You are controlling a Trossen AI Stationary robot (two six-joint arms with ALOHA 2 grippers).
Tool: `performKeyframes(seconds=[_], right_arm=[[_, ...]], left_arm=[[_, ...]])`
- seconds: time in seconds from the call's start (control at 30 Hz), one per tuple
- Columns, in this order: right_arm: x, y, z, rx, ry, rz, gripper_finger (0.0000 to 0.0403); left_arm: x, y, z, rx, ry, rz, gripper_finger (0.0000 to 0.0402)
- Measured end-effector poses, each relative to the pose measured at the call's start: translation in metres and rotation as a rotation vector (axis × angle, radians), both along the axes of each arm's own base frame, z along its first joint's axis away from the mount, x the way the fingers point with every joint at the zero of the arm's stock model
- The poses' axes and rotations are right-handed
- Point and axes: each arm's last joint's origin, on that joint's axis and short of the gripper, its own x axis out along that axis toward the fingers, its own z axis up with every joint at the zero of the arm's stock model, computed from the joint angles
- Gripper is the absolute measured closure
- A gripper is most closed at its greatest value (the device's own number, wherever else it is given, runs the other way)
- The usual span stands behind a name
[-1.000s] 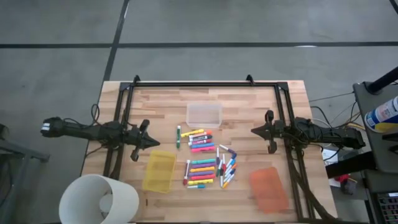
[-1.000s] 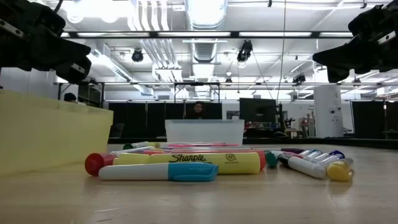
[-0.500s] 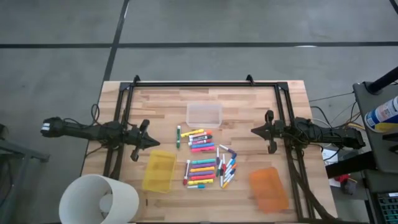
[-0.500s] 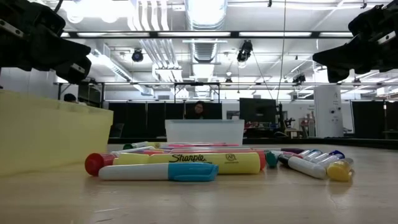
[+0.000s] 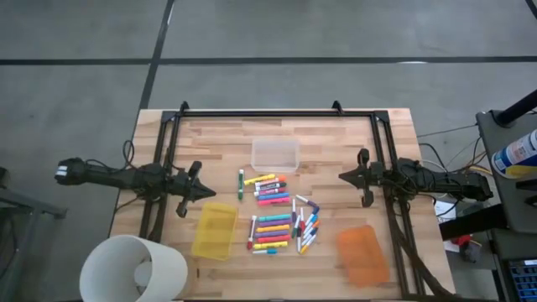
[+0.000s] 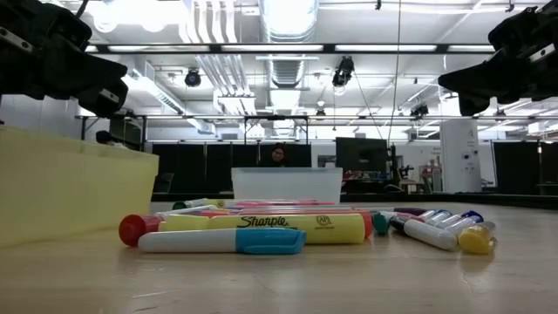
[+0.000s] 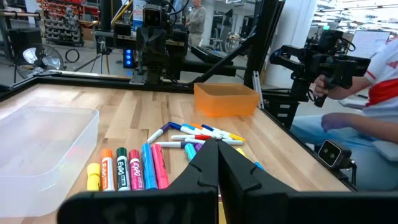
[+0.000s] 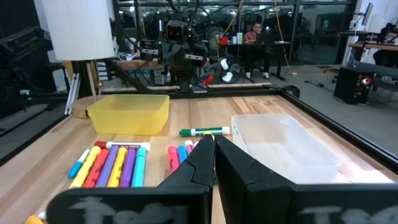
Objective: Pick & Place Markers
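Several markers [image 5: 275,214] lie flat on the wooden table's middle in loose rows: fat neon ones and thin white ones with coloured caps, also seen as markers [image 7: 149,165] and markers [image 8: 115,163]. A lone green marker [image 5: 241,184] lies at their left. My left gripper [image 5: 211,194] hovers shut at the markers' left, above the table, fingers level. My right gripper [image 5: 341,176] hovers shut at their right, also level. Both shut gripper tips show clearly: left gripper [image 7: 217,146], right gripper [image 8: 213,139]. Neither touches anything.
A clear bin [image 5: 275,154] stands beyond the markers, a yellow bin [image 5: 215,230] near left, an orange bin [image 5: 363,255] near right. A black frame [image 5: 260,113] borders the table. A white cylinder [image 5: 134,268] stands off the near left corner. A person [image 7: 379,81] sits past the near side.
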Motion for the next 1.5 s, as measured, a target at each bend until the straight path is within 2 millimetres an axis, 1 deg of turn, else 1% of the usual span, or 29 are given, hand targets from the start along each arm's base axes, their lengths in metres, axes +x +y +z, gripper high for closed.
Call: performKeyframes(seconds=[0.1,0.33,0.5,0.73,0.8,0.9,1.03,1.13,1.27,1.33,1.4,1.5], right_arm=[[0.0,0.0,0.003,0.022,-0.027,0.0,0.0394],[-0.001,0.0,0.011,0.207,-0.126,0.011,0.0394],[-0.001,0.0,0.012,0.365,-0.137,0.024,0.0394],[0.004,0.001,0.007,0.384,-0.074,0.035,0.0389],[0.007,0.0,0.003,0.389,-0.032,0.027,0.0378],[0.012,0.0,-0.001,0.408,0.044,0.013,0.0349],[0.021,0.003,-0.001,0.419,0.145,0.028,0.0299],[0.03,0.006,0.001,0.393,0.234,0.044,0.0266],[0.046,0.013,0.004,0.336,0.38,0.073,0.0226],[0.056,0.018,0.011,0.296,0.429,0.098,0.021],[0.067,0.023,0.016,0.244,0.493,0.109,0.0199],[0.084,0.03,0.023,0.152,0.601,0.139,0.0196]], left_arm=[[0.0,0.0,0.0,0.0,0.0,0.0,0.0401],[0.0,0.0,0.0,0.0,0.001,0.0,0.0401],[0.0,0.0,0.0,0.0,0.0,0.0,0.0401],[0.0,0.0,0.0,0.0,0.001,0.001,0.0401],[0.0,0.0,0.0,0.0,0.002,0.001,0.0401],[0.0,0.0,-0.001,0.001,0.008,0.0,0.0401],[0.0,0.0,-0.001,0.001,0.007,0.001,0.0401],[0.0,0.0,-0.001,0.001,0.007,0.0,0.0401],[0.0,0.0,-0.001,0.001,0.007,0.001,0.0401],[0.0,0.0,-0.001,0.001,0.007,0.001,0.0401],[0.0,0.0,-0.001,0.001,0.007,0.001,0.0401],[0.0,0.0,-0.001,0.001,0.007,0.0,0.0401]])
